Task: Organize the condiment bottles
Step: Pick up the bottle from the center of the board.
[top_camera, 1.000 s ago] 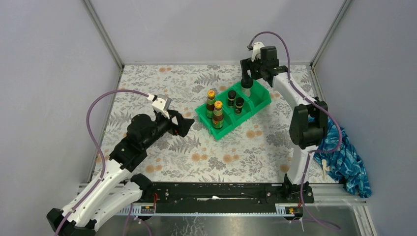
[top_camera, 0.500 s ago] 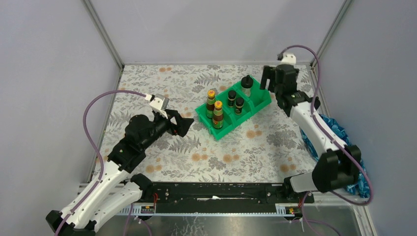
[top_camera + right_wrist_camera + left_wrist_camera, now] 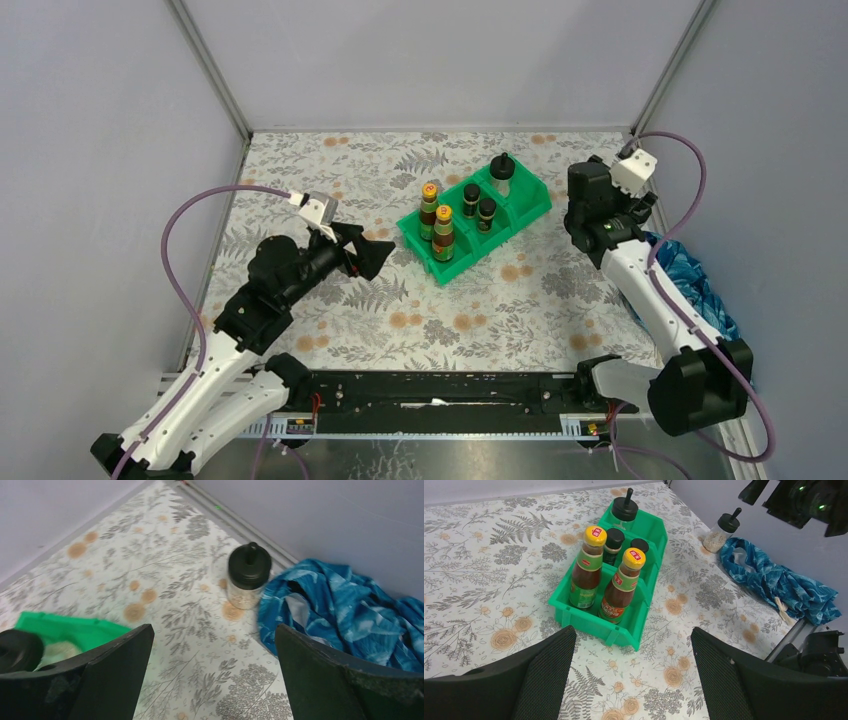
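The green bin [image 3: 438,270] holds two brown yellow-capped bottles [image 3: 429,208] [image 3: 443,237] in its near-left compartment. Two short dark jars [image 3: 470,198] [image 3: 486,212] stand in the middle one. A clear black-lidded jar [image 3: 503,170] is in the far one. A second clear jar [image 3: 248,575] stands on the table by the blue cloth, ahead of my open, empty right gripper [image 3: 212,630]. My left gripper [image 3: 634,635] hangs open and empty just left of the bin, facing the brown bottles [image 3: 586,567] [image 3: 621,587].
A crumpled blue cloth [image 3: 700,300] lies at the table's right edge, touching or nearly touching the loose jar [image 3: 724,527]. Grey walls close in the back and sides. A black rail [image 3: 440,390] runs along the near edge.
My right arm has swung away from the bin's far compartment to the right side of the table, leaving the clear jar in the bin, and its jaws have widened. The left arm barely moved.
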Controlling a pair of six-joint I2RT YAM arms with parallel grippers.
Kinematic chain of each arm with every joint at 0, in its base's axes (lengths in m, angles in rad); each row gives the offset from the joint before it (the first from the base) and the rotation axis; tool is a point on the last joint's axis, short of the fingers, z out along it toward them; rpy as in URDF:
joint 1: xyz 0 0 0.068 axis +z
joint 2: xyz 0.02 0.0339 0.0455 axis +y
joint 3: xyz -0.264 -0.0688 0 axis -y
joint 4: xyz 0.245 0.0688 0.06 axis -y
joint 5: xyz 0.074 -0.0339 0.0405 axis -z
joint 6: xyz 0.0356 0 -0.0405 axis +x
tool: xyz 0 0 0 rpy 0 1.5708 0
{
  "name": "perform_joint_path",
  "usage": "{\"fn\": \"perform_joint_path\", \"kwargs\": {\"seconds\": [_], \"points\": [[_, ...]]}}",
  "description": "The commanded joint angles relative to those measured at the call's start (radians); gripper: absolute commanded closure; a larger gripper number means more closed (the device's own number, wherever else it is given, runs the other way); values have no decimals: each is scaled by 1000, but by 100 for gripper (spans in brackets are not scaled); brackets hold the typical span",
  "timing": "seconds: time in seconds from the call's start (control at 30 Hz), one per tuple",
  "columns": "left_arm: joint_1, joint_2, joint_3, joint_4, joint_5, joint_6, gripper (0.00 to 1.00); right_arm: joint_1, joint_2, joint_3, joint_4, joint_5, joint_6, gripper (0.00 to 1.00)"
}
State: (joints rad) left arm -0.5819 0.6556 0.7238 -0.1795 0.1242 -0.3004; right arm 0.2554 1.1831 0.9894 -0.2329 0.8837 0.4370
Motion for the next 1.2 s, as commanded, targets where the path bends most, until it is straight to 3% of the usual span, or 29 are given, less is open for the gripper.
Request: {"fn": "perform_joint_path", "kwargs": {"seconds": [0.0,0.27,0.57,0.83,0.93,0.97,1.07,1.13,1.17], "points": [[-5,-17,34,8,20,-17,10,7,75,11,-149,237,283,1],[-7,-19,37,0,23,-17,10,7,286,152,-604,371,772,0],[-24,-15,34,-11,-1,-2,10,5,429,206,-696,443,953,0],[-26,-1,29,-11,-15,7,10,0,567,322,-932,496,1206,0],[-26,7,26,-10,-23,13,10,1,565,316,-850,499,1140,0],[-26,14,21,-6,-31,18,10,-5,515,242,-611,479,894,0],[-26,27,15,4,-31,27,10,-43,395,80,-172,366,524,3],[-26,35,9,8,-33,34,10,-58,352,3,25,336,399,4],[-26,40,7,11,-32,37,10,-63,352,2,38,335,383,4]]}}
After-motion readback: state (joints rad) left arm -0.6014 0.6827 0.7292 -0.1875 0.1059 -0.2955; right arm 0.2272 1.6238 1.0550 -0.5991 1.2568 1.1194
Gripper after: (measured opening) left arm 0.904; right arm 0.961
